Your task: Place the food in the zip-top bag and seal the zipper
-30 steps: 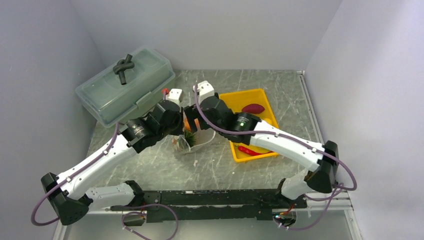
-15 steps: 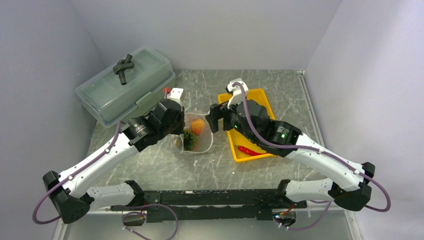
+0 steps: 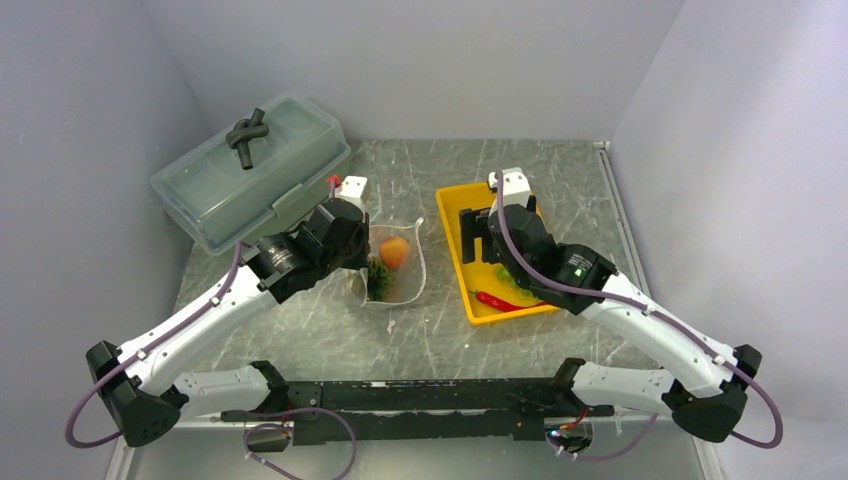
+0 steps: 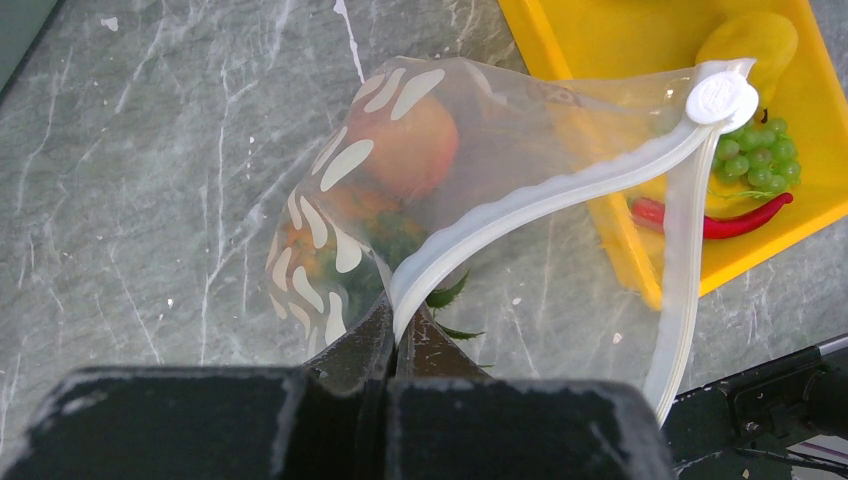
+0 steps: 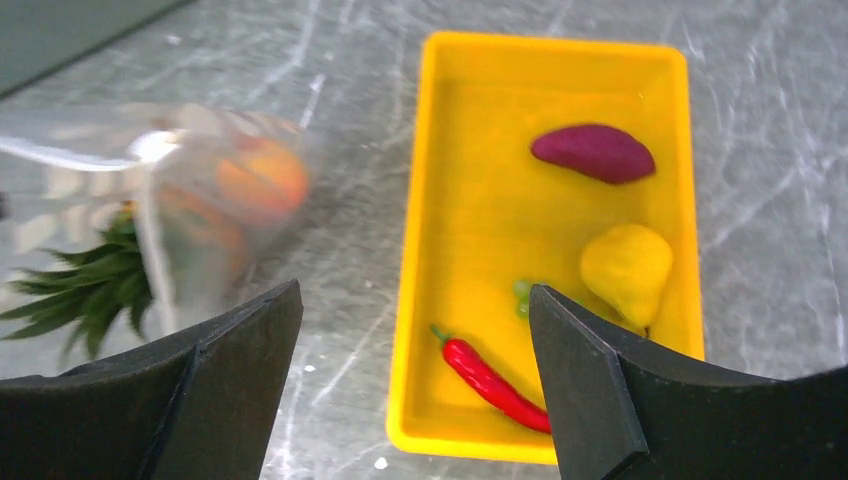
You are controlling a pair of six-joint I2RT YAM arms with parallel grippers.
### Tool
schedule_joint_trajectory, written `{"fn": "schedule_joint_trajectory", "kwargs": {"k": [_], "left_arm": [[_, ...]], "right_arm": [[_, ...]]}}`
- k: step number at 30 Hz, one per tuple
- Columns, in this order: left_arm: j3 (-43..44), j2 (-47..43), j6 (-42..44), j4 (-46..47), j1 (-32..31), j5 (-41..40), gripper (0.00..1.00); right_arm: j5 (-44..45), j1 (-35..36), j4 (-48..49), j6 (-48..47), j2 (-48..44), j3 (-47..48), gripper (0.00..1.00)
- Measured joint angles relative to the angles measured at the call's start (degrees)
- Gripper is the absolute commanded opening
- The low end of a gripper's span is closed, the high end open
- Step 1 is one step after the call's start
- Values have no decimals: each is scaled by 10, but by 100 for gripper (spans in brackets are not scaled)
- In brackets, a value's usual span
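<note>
Now the right arm [image 3: 620, 310] reaches forward, elbow bent, its right claw [image 5: 415, 290] spread wide and empty above the yellow tray [image 5: 560, 45], having swung there from the mouth of the zip-top bag [image 3: 400, 265], where it was a second ago. Left of the tray, the left arm [image 3: 210, 315] stretches across the surface [image 3: 330, 340], the left claw [image 4: 397, 335] pinched on the zipper [image 4: 540, 200], holding up the bag with the pineapple [image 3: 379, 278] and peach [image 4: 405, 145] inside; chili [image 5: 490, 385], yellow fruit [image 5: 625, 270] and purple piece [image 5: 592, 152] lie in the tray.

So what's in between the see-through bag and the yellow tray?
Nothing but a bare strip of grey tabletop. The bag and the tray sit apart without touching. The right wrist view shows it best.
</note>
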Motion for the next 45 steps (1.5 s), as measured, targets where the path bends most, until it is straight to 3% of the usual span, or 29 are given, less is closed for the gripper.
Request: {"fn": "schedule_joint_trajectory", "kwargs": {"k": [14, 26, 45], "left_arm": [[0, 0, 0, 0, 0, 0, 0], [0, -13, 1, -1, 3, 0, 0], [-1, -35, 10, -5, 7, 0, 0]], "right_arm": [[-20, -142, -32, 35, 38, -80, 88], [-35, -255, 27, 45, 140, -135, 89], [-40, -329, 99, 51, 258, -141, 92]]}}
